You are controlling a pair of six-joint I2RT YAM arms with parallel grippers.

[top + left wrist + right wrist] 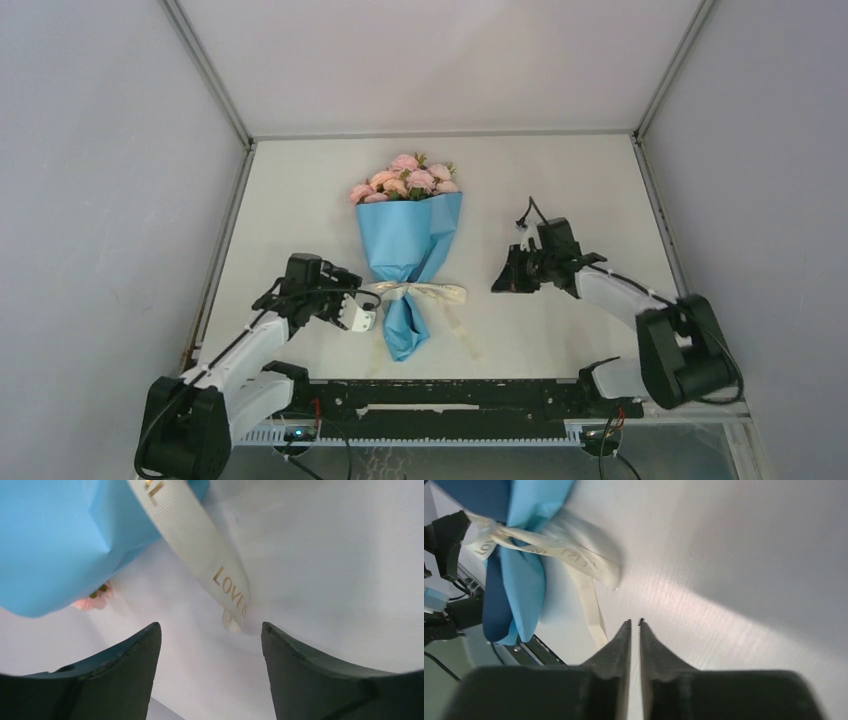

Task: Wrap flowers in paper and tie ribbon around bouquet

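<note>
Overhead, the left arm reached forward from its base, elbow low, and the left gripper (366,310) sat just beside the narrow neck of the bouquet (410,245). Its dark fingers (125,665) stood spread with nothing between them (a ribbon end lay just ahead). The right arm bent inward; the right gripper (500,280) pointed at the bouquet from well apart, fingers (616,650) almost pressed together, a thin slit showing, holding nothing.

The bouquet lay flat mid-table (570,190): pale pink fabric roses (405,178) at the far end in a smooth, matte light-blue paper cone (415,225), navy reverse showing below the neck. A cream, finely ribbed ribbon (425,292) with gold lettering was tied there, tails trailing toward the near edge.
</note>
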